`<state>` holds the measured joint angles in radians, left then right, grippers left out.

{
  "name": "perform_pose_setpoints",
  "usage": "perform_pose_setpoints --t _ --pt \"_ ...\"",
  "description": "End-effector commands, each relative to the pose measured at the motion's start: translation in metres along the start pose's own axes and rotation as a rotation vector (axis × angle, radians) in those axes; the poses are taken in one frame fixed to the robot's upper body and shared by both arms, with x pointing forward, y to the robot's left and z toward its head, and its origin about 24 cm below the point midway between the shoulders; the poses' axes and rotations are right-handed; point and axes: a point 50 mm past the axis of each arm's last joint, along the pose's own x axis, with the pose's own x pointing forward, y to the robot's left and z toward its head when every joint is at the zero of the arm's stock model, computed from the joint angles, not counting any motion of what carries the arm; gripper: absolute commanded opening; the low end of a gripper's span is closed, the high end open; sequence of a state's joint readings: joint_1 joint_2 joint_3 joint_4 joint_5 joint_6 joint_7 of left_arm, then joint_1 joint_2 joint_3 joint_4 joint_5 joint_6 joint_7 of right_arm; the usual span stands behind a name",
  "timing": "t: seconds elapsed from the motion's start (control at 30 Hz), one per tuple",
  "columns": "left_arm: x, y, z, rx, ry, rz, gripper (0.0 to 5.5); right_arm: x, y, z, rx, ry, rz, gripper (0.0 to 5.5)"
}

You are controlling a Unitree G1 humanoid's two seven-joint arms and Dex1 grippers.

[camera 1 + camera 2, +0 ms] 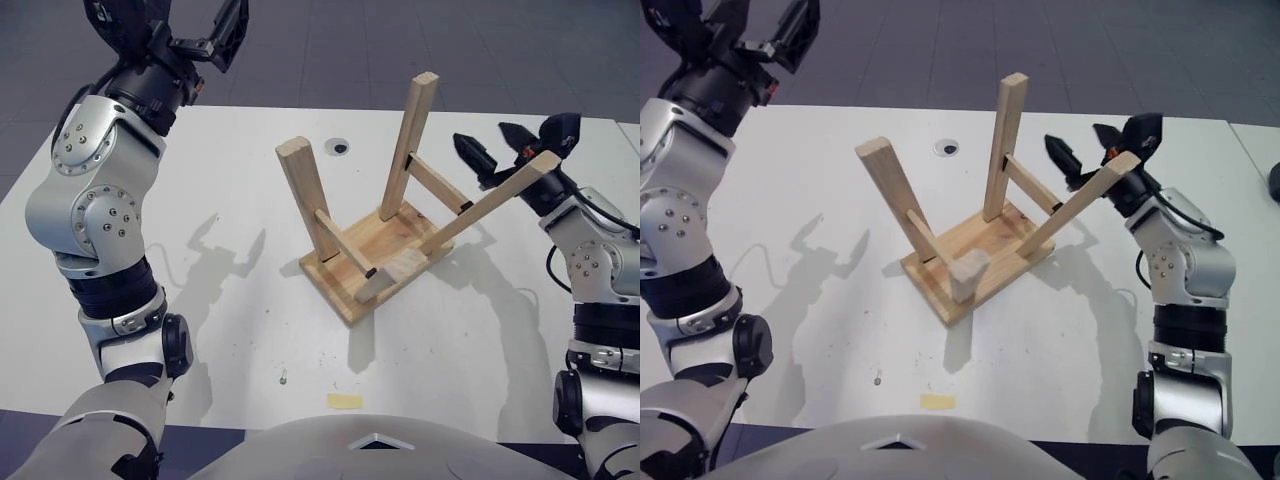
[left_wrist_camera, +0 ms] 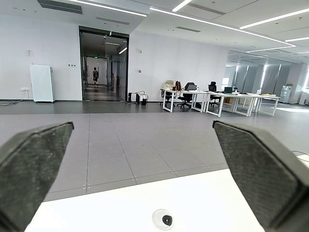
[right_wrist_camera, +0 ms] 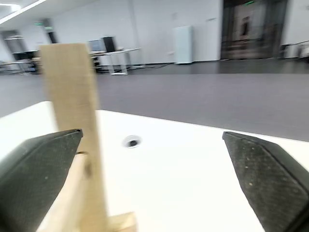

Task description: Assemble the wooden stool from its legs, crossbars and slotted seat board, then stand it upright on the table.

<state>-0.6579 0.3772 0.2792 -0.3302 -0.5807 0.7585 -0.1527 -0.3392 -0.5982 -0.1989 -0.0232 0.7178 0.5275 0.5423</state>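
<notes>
The stool [image 1: 385, 225] looks assembled but is upside down. Its slotted seat board [image 1: 392, 238] lies flat near the middle of the table [image 1: 220, 150], with 4 legs pointing up and splaying outward. You can see 2 crossbars in place: 1 crossbar [image 1: 343, 243] joins the left pair of legs, the other crossbar [image 1: 437, 184] the right pair. Whether every joint is fully seated, you cannot tell from here.

I judge the joining done, leaving you the flip onto its feet.

Your right gripper [image 3: 152, 135] sits by the top of the right leg [image 1: 497, 198], fingers spread wide and clamped on nothing; the leg stands just beside 1 finger. Your left gripper [image 2: 143, 126] is raised high at the table's far left, fingers also wide apart and empty, well apart from the stool.
</notes>
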Motion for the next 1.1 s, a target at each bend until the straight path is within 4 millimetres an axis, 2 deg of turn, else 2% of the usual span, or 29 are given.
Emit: perform_pose_setpoints --t 0.03,0.2,0.33,0.5,0.67,0.8,0.97,1.1 --pt "-0.004 0.003 -0.007 0.023 0.022 0.024 5.36 0.001 0.034 0.002 0.047 0.031 0.219 5.4" --pt "-0.006 0.009 -0.012 0.036 0.037 0.052 5.36 -0.001 0.05 -0.009 0.094 0.094 0.301 5.4" --pt "-0.01 0.009 -0.015 0.045 0.056 0.051 5.36 0.0 0.039 -0.015 0.066 0.129 0.221 5.4" --pt "-0.032 -0.007 -0.015 0.008 0.066 -0.154 5.36 0.003 0.023 -0.001 0.085 0.03 0.125 5.4" --pt "-0.048 -0.019 -0.011 -0.037 0.082 -0.328 5.36 0.018 0.031 -0.003 0.097 0.007 0.13 5.4" --pt "-0.044 -0.019 -0.021 -0.006 0.138 -0.342 5.36 0.03 0.035 -0.004 0.081 0.018 0.144 5.4" --pt "-0.026 -0.02 -0.043 0.08 0.191 -0.277 5.36 0.055 0.016 0.001 -0.011 -0.016 -0.075 5.4" --pt "-0.02 -0.022 -0.043 0.1 0.174 -0.267 5.36 0.058 0.005 0.003 -0.036 -0.049 -0.18 5.4"
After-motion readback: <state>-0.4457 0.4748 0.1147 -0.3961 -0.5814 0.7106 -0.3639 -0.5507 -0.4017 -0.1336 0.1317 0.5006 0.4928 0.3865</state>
